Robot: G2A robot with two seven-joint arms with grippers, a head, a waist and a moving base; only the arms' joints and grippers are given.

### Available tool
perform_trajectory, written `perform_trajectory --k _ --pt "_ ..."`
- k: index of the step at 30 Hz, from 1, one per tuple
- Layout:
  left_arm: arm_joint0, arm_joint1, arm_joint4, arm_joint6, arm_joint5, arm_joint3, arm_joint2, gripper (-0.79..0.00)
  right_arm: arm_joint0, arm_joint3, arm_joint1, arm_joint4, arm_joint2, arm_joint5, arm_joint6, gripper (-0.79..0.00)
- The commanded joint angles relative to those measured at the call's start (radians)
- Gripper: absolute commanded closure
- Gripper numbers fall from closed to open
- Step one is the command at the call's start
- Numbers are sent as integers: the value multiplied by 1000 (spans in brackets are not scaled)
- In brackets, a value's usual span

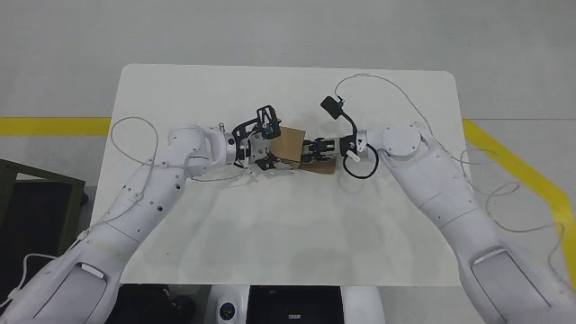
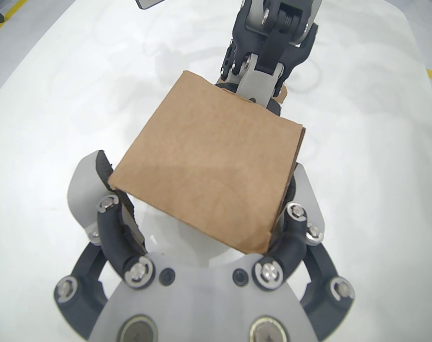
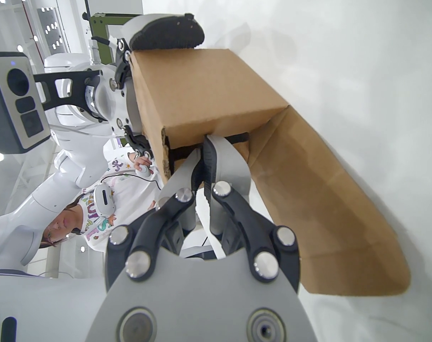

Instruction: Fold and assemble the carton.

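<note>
— Describe your arms.
— White glossy shells on my left arm [image 1: 153,198] and right arm [image 1: 450,200]. Thin pale cables [image 1: 400,93] loop off at nine and two o'clock.
— Grippers?
— My left gripper [image 2: 201,176] and right gripper [image 3: 203,151] have grey plates, black links and silver screws.

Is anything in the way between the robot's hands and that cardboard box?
Nothing visible. The left hand is open around the box on two opposite sides, and the right hand pinches its edge at the open end, beside the loose flap.
</note>
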Motion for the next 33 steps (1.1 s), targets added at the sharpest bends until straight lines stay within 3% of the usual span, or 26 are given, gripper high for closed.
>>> perform_trajectory --k 1,12,25,29,33 --pt "2 -1 -1 -3 -1 -1 -3 -785 4 13 -6 9 -5 -10 -3 0" --pt "14 -3 -5 -17 -3 -5 -16 -785 28 42 -10 2 5 -25 20 0" --pt "27 -7 -14 -37 14 -14 -35 -785 -72 -146 84 -120 180 90 90 -3" --pt "30 -9 -17 -44 18 -20 -37 -785 -130 -235 112 -157 236 144 115 -151" --pt "33 -12 -20 -48 25 -26 -39 -785 -199 -317 139 -188 300 191 120 -249"
